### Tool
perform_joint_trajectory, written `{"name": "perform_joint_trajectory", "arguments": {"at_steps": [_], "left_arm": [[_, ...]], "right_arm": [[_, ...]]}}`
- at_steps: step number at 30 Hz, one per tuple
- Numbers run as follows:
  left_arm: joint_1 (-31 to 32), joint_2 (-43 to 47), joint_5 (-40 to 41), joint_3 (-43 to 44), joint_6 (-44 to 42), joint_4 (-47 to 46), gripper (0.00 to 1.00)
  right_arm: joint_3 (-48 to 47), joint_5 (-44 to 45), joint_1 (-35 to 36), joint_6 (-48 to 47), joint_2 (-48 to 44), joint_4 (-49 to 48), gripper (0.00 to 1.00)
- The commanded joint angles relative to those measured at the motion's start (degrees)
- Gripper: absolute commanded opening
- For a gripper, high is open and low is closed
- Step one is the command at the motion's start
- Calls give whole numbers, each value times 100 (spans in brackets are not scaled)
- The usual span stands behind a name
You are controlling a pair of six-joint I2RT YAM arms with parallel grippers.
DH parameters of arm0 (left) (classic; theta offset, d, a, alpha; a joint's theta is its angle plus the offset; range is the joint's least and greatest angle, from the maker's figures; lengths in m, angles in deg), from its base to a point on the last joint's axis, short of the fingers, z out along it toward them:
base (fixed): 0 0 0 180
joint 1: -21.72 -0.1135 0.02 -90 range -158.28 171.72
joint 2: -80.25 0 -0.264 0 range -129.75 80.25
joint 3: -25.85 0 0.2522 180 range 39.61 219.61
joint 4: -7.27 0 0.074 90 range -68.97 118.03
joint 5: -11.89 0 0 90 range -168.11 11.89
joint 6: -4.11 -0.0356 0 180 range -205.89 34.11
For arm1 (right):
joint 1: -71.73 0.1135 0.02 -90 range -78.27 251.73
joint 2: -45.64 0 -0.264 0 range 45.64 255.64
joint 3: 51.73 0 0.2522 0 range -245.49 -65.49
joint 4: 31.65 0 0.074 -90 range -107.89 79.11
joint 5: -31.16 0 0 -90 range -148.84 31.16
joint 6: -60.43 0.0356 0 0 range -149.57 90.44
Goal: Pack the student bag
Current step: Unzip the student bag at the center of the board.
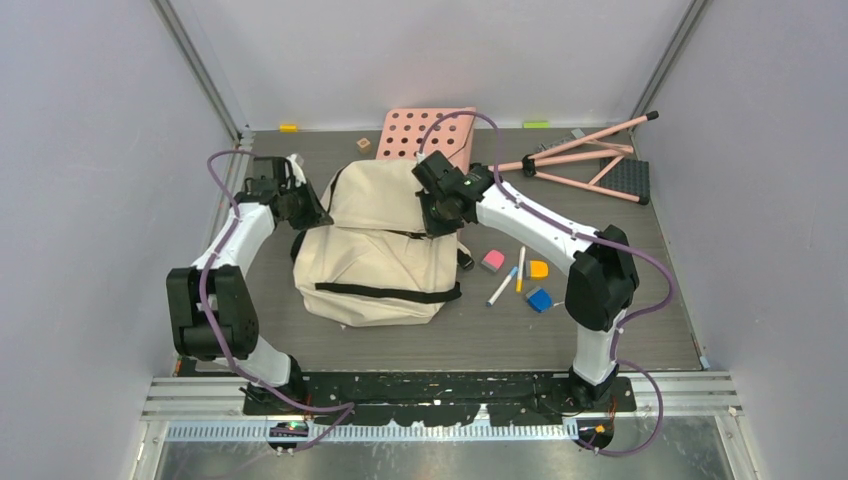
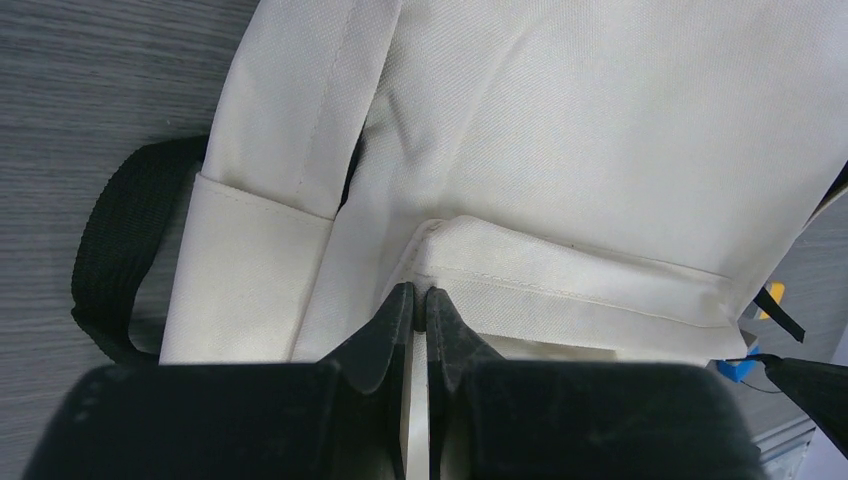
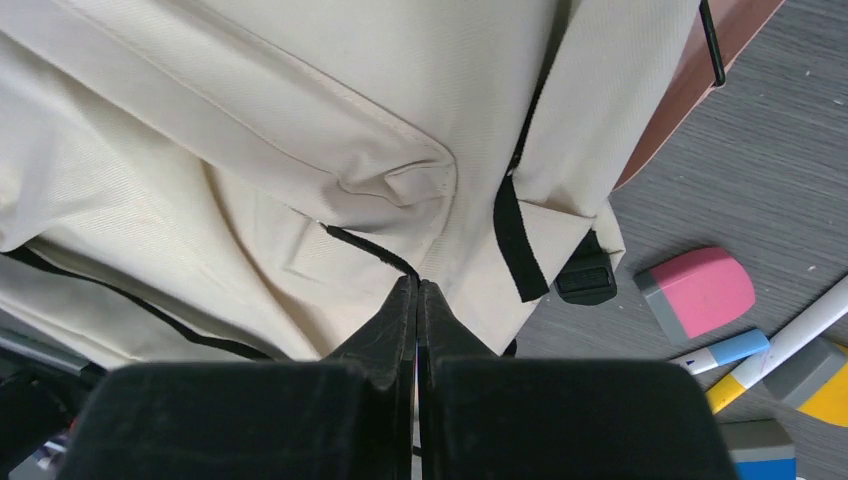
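Student bag (image 1: pixel 375 265) lies flat mid-table (image 1: pixel 500 335), its far end hiding the near edge of the pink perforated board (image 1: pixel 420 132). The left gripper (image 2: pixel 420 297) pinches a cream fold on the bag's left side (a sliver of cloth shows between its fingers). The right gripper (image 3: pixel 417 287) is clamped on the zipper's thin black pull cord, near a pink eraser (image 3: pixel 697 290).

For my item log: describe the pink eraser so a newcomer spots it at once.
Start at the cream backpack. Small stationery lies to its right. The pink eraser, grey at one end, sits nearest the bag; its neighbours are an orange eraser and a blue eraser.
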Motion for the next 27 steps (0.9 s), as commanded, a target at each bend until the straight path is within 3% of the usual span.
{"name": "perform_joint_trajectory", "arguments": {"at_steps": [1, 14, 27], "left_arm": [[-184, 380, 769, -118, -110, 134, 0], [-258, 904, 1398, -325, -50, 729, 0], [-223, 2092, 737, -668, 189, 2162, 0]], "right_arm": [[340, 894, -59, 74, -346, 394, 1], [728, 1136, -224, 66, -241, 283, 0], [-1696, 855, -322, -679, 1632, -56, 0]]}}
